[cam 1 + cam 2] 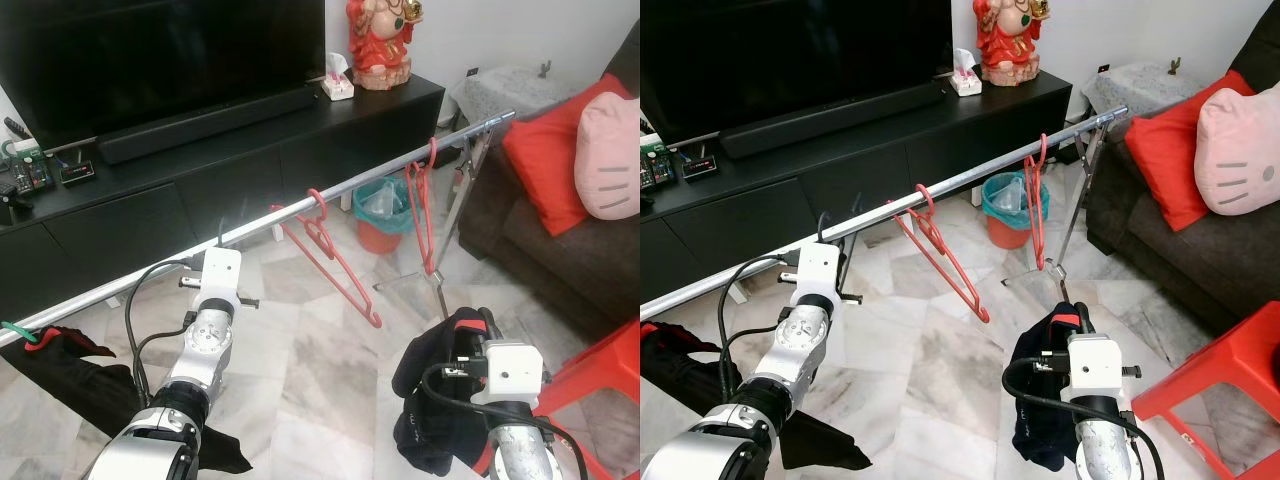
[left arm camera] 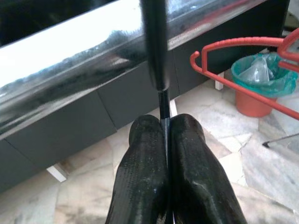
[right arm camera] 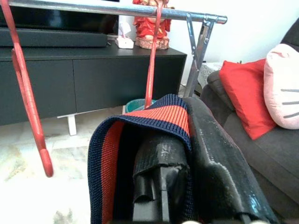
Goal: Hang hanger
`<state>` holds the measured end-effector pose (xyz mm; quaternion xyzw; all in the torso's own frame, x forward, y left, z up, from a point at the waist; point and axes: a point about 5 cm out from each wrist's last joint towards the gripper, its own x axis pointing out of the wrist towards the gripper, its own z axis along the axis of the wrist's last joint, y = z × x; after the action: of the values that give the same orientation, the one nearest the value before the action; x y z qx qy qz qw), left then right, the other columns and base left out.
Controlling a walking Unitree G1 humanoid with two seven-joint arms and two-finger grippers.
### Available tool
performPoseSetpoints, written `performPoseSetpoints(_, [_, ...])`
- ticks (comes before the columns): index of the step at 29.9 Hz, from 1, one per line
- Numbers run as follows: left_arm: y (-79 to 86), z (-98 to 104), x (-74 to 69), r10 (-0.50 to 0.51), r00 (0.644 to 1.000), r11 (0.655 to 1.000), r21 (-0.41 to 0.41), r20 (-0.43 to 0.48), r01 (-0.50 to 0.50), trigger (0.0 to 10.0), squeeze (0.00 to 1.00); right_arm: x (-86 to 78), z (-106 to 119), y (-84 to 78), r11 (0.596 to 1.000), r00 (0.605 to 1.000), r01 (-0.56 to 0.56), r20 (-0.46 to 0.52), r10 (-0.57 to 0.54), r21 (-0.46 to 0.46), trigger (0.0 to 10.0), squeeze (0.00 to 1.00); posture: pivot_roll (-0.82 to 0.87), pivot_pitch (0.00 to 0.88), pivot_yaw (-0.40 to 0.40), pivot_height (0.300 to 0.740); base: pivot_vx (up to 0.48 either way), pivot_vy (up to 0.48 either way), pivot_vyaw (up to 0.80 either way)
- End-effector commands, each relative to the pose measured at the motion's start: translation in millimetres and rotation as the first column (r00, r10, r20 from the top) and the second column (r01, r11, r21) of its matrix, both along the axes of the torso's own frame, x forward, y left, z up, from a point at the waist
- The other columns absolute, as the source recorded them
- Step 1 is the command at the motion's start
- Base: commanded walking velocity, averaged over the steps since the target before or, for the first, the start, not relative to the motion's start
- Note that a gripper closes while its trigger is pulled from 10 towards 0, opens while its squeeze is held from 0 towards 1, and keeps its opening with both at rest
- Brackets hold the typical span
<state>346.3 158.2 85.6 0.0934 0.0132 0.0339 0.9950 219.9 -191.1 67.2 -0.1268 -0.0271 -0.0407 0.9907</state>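
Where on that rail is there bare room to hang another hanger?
The rail is bare between the left pincer and the black garment on its left end, and between the two red hangers. The far end is crowded: hanger by the stand.

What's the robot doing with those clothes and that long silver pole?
The robot stands at a silver clothes rail where two red hangers already hang. Its left gripper is pinched shut on something thin and dark right under the rail. Its right gripper is lower down, holding a dark garment with a red and navy striped edge. Another dark garment hangs at the rail's left end.
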Motion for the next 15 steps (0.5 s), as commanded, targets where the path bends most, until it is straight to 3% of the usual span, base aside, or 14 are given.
performPoseSetpoints(1, [8.0, 12.1, -0.2, 0.008, 0.997, 1.000, -0.012, 0.082, -0.008, 0.9, 0.00, 0.9, 5.3, 2.4, 1.000, 1.000, -0.007, 0.022, 0.007, 0.005, 10.0, 0.00, -0.08, 0.000, 0.037, 0.740, 0.000, 0.000, 0.00])
performPoseSetpoints(2, [8.8, 12.9, -1.6, 0.002, 0.996, 1.000, -0.016, 0.093, -0.001, 2.2, 0.00, 0.9, 5.1, 2.3, 1.000, 1.000, -0.007, 0.021, 0.007, 0.005, 10.0, 0.00, -0.08, 0.000, 0.037, 0.740, 0.000, 0.000, 0.00])
performPoseSetpoints(3, [10.2, 13.8, -4.4, -0.009, 0.994, 1.000, -0.023, 0.110, 0.012, 4.7, 0.00, 0.5, 5.0, 2.3, 1.000, 1.000, -0.007, 0.021, 0.006, 0.006, 10.0, 0.00, -0.07, 0.000, 0.040, 0.740, 0.000, 0.000, 0.00])
performPoseSetpoints(4, [11.5, 13.7, -6.8, -0.020, 0.993, 0.999, -0.023, 0.117, 0.023, 8.4, 0.00, 0.3, 4.9, 2.3, 1.000, 1.000, -0.006, 0.020, 0.006, 0.006, 10.0, 0.00, -0.07, 0.000, 0.040, 0.740, 0.000, 0.000, 0.00])
performPoseSetpoints(5, [12.3, 13.5, -8.7, -0.027, 0.992, 0.999, -0.023, 0.121, 0.030, 10.0, 0.00, 0.3, 4.9, 2.3, 1.000, 1.000, -0.006, 0.020, 0.006, 0.006, 10.0, 0.00, -0.07, 0.000, 0.040, 0.740, 0.000, 0.000, 0.00])
performPoseSetpoints(10, [19.9, 11.1, -24.2, -0.073, 0.987, 0.997, 0.001, 0.143, 0.073, 10.0, 0.00, 0.0, 4.0, 2.0, 1.000, 1.000, -0.004, 0.017, 0.004, 0.007, 10.0, 0.00, -0.07, 0.000, 0.043, 0.740, 0.000, 0.000, 0.00])
performPoseSetpoints(15, [28.1, 1.3, -44.9, -0.103, 0.989, 0.995, 0.014, 0.110, 0.102, 10.0, 0.00, 0.3, 3.2, 1.3, 1.000, 1.000, -0.004, 0.015, 0.003, 0.008, 10.0, 0.00, -0.06, 0.000, 0.046, 0.740, 0.000, 0.000, 0.00])
